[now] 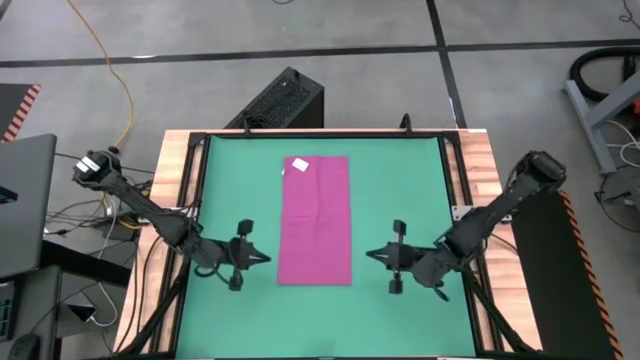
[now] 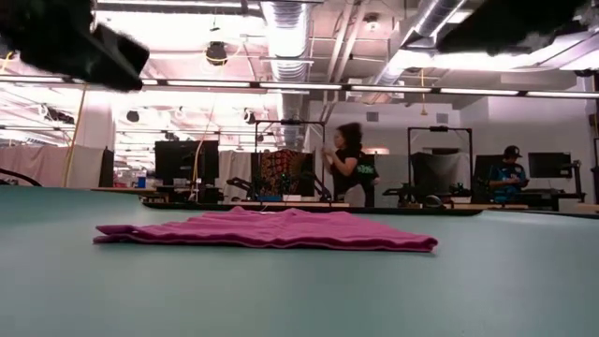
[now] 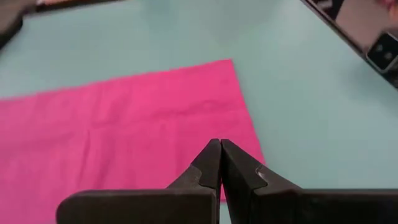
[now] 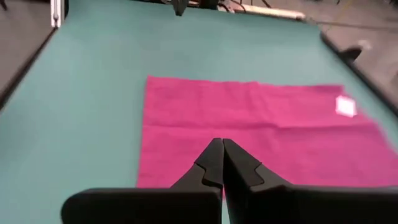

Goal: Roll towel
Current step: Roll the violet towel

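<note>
Flanking the flat, unrolled towel, the left gripper and right gripper are hovering closed and empty, probably needing to open for its near edge.

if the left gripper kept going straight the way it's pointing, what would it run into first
Most likely the towel. The left gripper, jaws shut, points across the green mat at the towel's near long edge; whether it would touch or pass above is unclear.

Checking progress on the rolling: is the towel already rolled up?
No, the towel lies flat and unrolled on the green mat in the high view.
</note>
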Available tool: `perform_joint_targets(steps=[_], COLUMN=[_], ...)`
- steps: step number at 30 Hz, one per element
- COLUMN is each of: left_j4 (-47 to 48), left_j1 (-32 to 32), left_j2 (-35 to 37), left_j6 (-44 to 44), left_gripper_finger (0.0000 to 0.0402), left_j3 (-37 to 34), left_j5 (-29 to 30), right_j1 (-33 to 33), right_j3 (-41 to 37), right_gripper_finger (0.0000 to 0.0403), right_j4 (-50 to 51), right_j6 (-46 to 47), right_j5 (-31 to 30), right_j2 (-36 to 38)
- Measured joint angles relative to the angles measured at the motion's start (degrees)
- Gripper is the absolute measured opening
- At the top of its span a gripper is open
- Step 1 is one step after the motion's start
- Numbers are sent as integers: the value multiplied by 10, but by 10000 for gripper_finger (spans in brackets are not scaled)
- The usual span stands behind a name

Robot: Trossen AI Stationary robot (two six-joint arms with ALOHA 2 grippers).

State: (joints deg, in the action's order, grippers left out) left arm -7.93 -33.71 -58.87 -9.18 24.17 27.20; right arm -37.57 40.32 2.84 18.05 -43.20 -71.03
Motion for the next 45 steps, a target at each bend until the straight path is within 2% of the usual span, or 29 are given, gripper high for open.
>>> perform_joint_targets(steps=[4,7,16,19,24,30,39,45], left_j4=[-62,-73,-72,-72,-71,-70,-68,-64], left_j1=[0,-1,-1,-1,-1,-1,-1,-1], left_j2=[4,-3,-3,-3,-3,-3,-3,-3], left_j6=[-45,-53,-52,-64,-66,-66,-52,-50], left_gripper_finger=[2,13,92,114,133,135,135,135], left_j3=[-30,-30,-30,-30,-30,-30,-30,-30], left_j5=[-17,-30,-4,-3,0,8,31,47], right_j1=[9,14,21,12,-1,11,24,24], right_j3=[-31,-25,59,91,111,110,107,60], right_gripper_finger=[35,65,221,251,256,255,255,255], right_j4=[-133,-194,-202,-196,-151,-63,-62,-143], right_j6=[-16,-45,-163,-215,-219,-161,-149,-134], right_j5=[25,31,77,80,86,43,88,88], right_j2=[-60,-129,-296,-322,-343,-343,-343,-342])
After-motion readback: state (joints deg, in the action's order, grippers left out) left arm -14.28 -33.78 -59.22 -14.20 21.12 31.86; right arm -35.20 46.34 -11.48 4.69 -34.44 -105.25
